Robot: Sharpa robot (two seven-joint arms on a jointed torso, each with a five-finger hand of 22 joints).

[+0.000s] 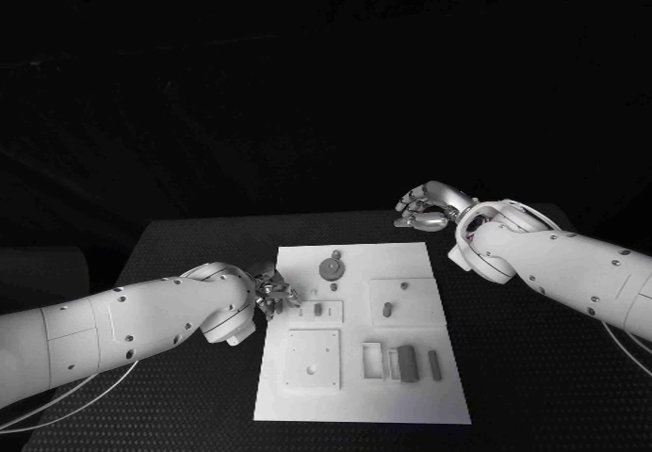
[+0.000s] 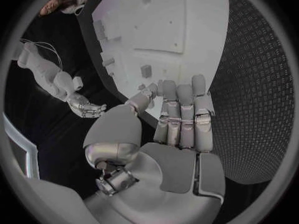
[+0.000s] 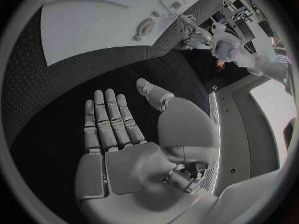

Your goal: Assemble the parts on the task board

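Left hand (image 1: 272,292): fingers pinched, most likely on a small part, at the task board's (image 1: 408,400) left edge.
Right hand (image 1: 428,209): fingers spread, empty, beyond the board's far right corner.
Other parts: on the board, untouched.

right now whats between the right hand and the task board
Only bare black table. In the head view the right hand hovers open past the far right corner of the task board; the right wrist view shows the same empty stretch.
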